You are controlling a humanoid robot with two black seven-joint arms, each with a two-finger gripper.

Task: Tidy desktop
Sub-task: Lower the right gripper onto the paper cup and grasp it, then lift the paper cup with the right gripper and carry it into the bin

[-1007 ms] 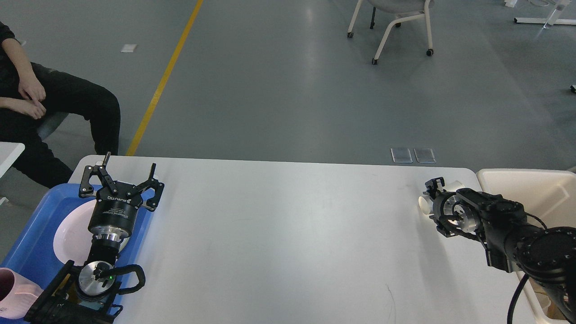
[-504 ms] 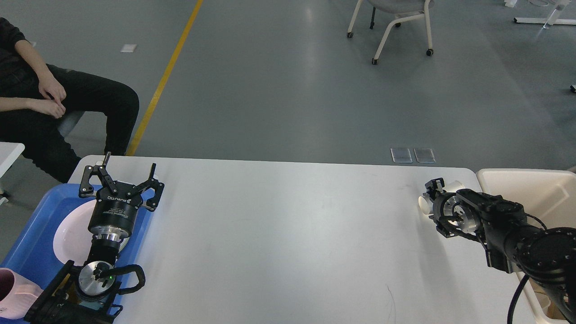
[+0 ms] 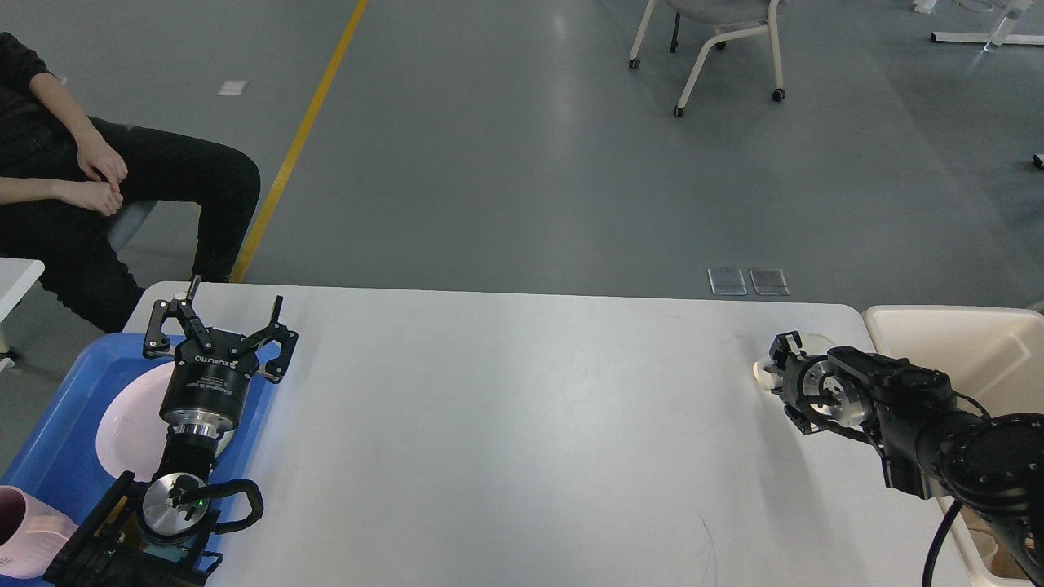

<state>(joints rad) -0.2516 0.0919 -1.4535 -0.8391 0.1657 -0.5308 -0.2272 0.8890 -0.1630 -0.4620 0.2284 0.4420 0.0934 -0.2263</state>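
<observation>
Desktop [image 3: 506,424]: white, rigid, smooth, likely slippery; nothing to grip, spans between both arms. Left gripper [image 3: 218,314]: fingers spread wide, empty, above blue tray [image 3: 57,440] holding white plate [image 3: 130,424]. Right gripper [image 3: 785,359]: end-on against small white object [image 3: 763,371]; closure indiscernible. Cream bin [image 3: 979,342] just behind it. Grey floor beyond.

White desktop [image 3: 506,424] filling lower view, surface mostly bare. Left gripper [image 3: 220,314] hovering over left side, fingers spread wide, pointing away from robot. Beneath left arm, blue tray [image 3: 61,440] holding white plate [image 3: 130,424]; pink object [image 3: 24,530] peeking in at bottom-left edge. Right gripper [image 3: 779,363] lying low near far-right corner, seen end-on (finger spacing unclear), small white object [image 3: 763,371] showing beside it. Cream bin [image 3: 962,342] sitting just right of desktop. Seated person [image 3: 98,204] waiting far left; chair [image 3: 718,41] standing on grey floor.
</observation>
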